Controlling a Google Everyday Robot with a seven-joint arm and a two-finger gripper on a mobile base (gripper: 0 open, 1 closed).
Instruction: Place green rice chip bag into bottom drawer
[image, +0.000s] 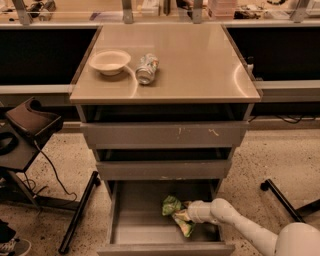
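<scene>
Low in the frame, a little right of centre, the bottom drawer (134, 212) stands pulled out with its grey floor showing, and the green rice chip bag (172, 205) is inside it, toward the right half of the tray. The white arm (242, 227) reaches in from the lower right corner, and the gripper (189, 214) at its end is down inside the drawer, pressed right up against the bag. The bag sits at the gripper's tip on its left side in the frame, crumpled, with 1 green lobe bulging above the tip and a yellowish edge (the lower end of the bag) hanging below it. The bag covers the tip, so I cannot tell whether the gripper is clamped on it or merely touching it. Above, the 2 shallower drawers (162, 135) are only slightly out. On the cabinet top (205, 65), in the upper left part, a pale bowl (109, 61) sits just beside a silver can (146, 68) lying on its side.
</scene>
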